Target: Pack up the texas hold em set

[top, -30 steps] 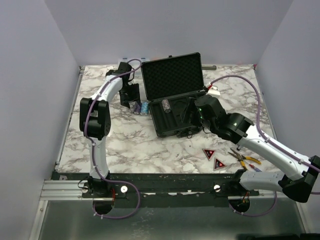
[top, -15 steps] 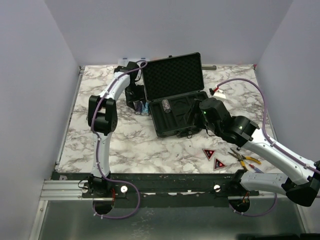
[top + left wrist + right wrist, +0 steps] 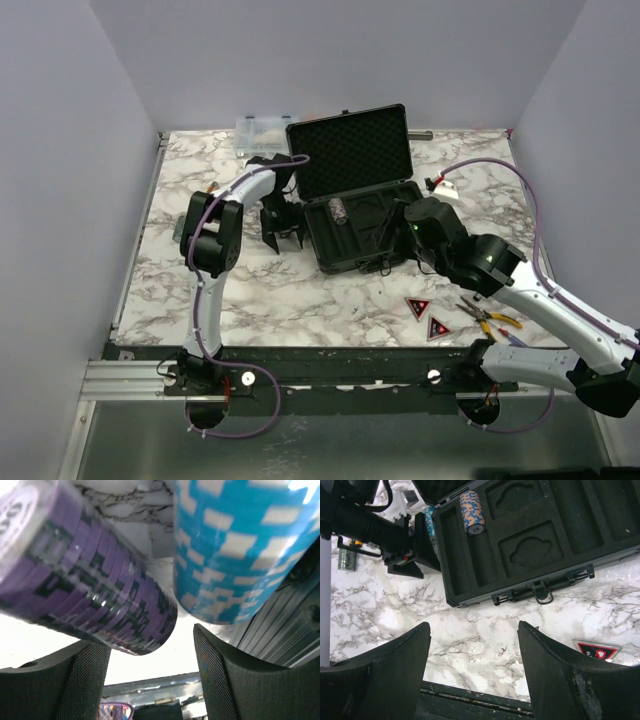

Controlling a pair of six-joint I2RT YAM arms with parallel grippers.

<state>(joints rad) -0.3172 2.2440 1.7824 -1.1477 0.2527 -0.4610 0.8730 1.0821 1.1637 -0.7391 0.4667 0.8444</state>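
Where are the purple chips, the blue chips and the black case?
purple chips (image 3: 85, 585): left wrist view, side of stack.
blue chips (image 3: 235, 550): left wrist view, side of stack.
black case (image 3: 350, 150): top view, lid foam.

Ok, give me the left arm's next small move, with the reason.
Probably ease the left claw forward around the tilted purple poker-chip stack and close: its fingers stand apart, empty, that stack's end just ahead between them, the blue-and-white chip stack beside it.

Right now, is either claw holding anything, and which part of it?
The right claw is open and empty. The left claw sits close to the purple chip stack and blue chip stack; a grip cannot be told.
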